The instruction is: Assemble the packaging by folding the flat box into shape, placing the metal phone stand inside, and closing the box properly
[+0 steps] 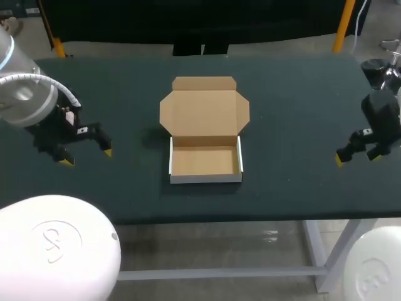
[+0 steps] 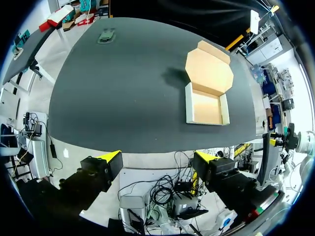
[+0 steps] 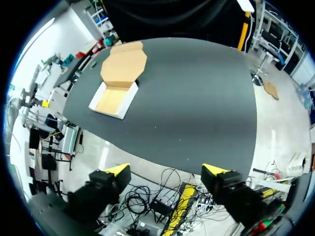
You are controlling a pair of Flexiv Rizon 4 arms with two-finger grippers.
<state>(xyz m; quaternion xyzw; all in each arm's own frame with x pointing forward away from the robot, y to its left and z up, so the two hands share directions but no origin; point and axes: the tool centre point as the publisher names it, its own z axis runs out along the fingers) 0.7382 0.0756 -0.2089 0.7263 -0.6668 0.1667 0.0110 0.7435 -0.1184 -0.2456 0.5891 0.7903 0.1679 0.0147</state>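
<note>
The brown cardboard box with white outer walls (image 1: pixel 205 160) sits formed, its lid open behind the tray. The left gripper (image 1: pixel 86 156) and right gripper (image 1: pixel 357 158) hang well to either side of it, jaws spread and empty. The metal phone stand, not clearly in view, should go in flat and clear of the walls.

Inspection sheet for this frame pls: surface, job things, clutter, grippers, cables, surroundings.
surface: dark table, flat.
job's things: cardboard box mid-table, tray folded up, lid open, lying back, nothing inside; phone stand not identified.
clutter: small grey item near a table edge, too small to tell.
grippers: left gripper and right gripper open, empty, apart from the box.
cables: pale hose on left arm.
surroundings: black curtain behind the table, lab equipment around.
</note>
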